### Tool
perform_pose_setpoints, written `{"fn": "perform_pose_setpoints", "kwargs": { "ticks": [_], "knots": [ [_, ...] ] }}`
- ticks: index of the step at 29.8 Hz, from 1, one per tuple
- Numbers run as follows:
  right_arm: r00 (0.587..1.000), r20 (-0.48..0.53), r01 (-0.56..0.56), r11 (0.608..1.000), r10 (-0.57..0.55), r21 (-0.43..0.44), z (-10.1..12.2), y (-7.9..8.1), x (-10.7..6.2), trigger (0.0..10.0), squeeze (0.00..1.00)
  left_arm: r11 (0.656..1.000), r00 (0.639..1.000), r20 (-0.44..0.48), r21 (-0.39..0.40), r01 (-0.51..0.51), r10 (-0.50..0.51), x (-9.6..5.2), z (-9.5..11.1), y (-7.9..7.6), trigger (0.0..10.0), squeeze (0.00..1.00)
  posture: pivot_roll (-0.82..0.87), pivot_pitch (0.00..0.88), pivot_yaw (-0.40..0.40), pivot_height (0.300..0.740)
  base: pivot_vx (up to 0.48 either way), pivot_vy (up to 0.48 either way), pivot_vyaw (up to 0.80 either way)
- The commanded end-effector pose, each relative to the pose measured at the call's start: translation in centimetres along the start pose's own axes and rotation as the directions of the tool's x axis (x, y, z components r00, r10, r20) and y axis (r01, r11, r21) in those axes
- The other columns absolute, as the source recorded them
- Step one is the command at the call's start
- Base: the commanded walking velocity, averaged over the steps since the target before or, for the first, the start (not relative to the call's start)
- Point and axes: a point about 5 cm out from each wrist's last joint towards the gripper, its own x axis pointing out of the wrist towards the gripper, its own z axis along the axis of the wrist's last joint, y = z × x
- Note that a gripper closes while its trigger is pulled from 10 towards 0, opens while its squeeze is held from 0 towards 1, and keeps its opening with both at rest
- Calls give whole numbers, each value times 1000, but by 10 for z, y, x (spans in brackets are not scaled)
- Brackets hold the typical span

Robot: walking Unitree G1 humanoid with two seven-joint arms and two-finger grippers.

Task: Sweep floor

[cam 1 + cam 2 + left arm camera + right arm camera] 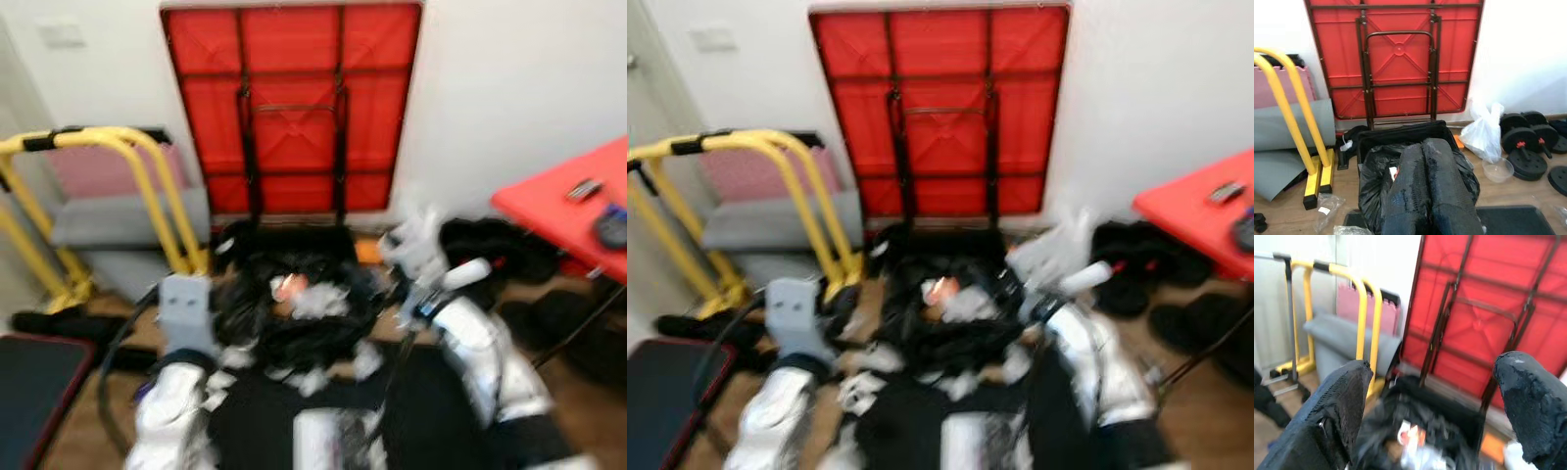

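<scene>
Bright, even indoor light; head views heavily motion-blurred, left wrist view sharp

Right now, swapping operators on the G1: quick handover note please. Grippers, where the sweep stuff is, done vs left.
Left gripper: fingers pressed together, empty, held to the left of the black bin lined with a black plastic bag.
Right gripper: fingers wide apart, empty, above that bin.
Bin stands on the wood floor in front of the folded red table leaning on the wall; it holds some white and orange scraps.
Left on the floor: white plastic bag, clear plastic bowl, clear wrapper by the yellow metal frame.
Head views are blurred; broom or dustpan cannot be made out.
</scene>
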Motion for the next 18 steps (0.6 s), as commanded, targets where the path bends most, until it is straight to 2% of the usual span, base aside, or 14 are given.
{"fn": "perform_pose_setpoints", "kwargs": {
  "ticks": [1,6,11,13,18],
  "knots": [
    [998,45,-35,999,34,21,10,7,5,10000,0,999,999,-7,9,-32,32,-1,-2,9,10000,0,-147,0,-18,740,0,0,0],
    [994,31,-108,987,105,122,19,16,8,10000,0,998,998,13,19,-60,60,5,3,17,10000,0,-153,0,-10,735,0,0,0],
    [991,13,-133,978,133,159,17,18,7,10000,0,998,998,25,27,-62,61,7,6,19,10000,0,-155,0,-8,725,0,0,0],
    [982,-2,-183,960,188,210,17,21,5,10000,0,999,999,32,40,-35,34,7,7,17,10000,0,-156,0,-7,715,0,0,0],
    [974,-28,-214,949,226,230,13,22,2,10000,0,997,999,33,70,21,-23,4,8,13,10000,0,-157,0,-7,700,0,0,0]
  ]
}}
